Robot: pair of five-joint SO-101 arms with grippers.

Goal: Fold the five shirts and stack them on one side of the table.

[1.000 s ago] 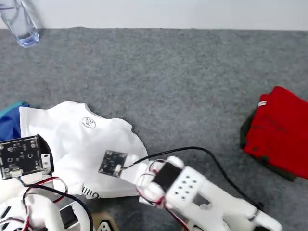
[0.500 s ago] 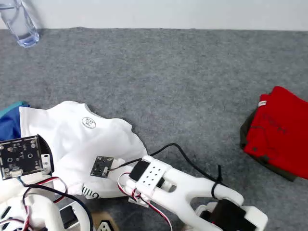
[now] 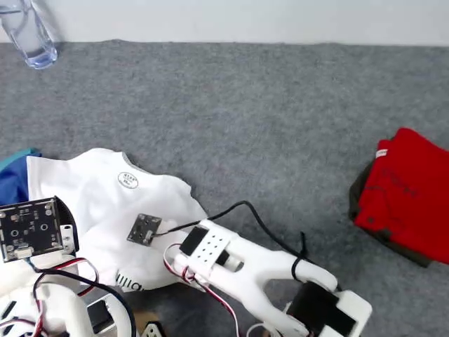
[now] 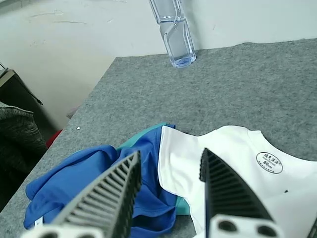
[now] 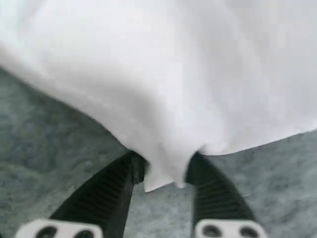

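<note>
high view first: my right arm [image 3: 235, 263] is stretched low over the near edge of the white shirt [image 3: 105, 200], which lies spread and unfolded on the grey table [image 3: 266, 112]. well off to the far side of that arm sits the red shirt [image 3: 407, 189], folded, on top of a dark shirt [image 3: 359, 193]. i'd call that two stacked, though the dark one is mostly covered and the pile is cut off at the picture's edge. beyond my left arm [image 3: 31, 232] a bit of blue shirt [image 3: 12, 181] peeks out. a water bottle [image 3: 28, 35] stands at the far corner, well away from both grippers.

left wrist view: my left gripper [image 4: 171, 156] hangs released, nothing in it. just ahead of it the blue shirt lies crumpled, touching the white one, with a sliver of teal shirt [image 4: 181, 206] tucked beneath them. hard to say how much teal there is.

right wrist view: my right gripper [image 5: 166, 161] has its jaws closing on the white shirt's hem, cloth pinched between them, as far as i can judge.

so the white one is in hand, and blue and teal are untouched. three left to fold.
</note>
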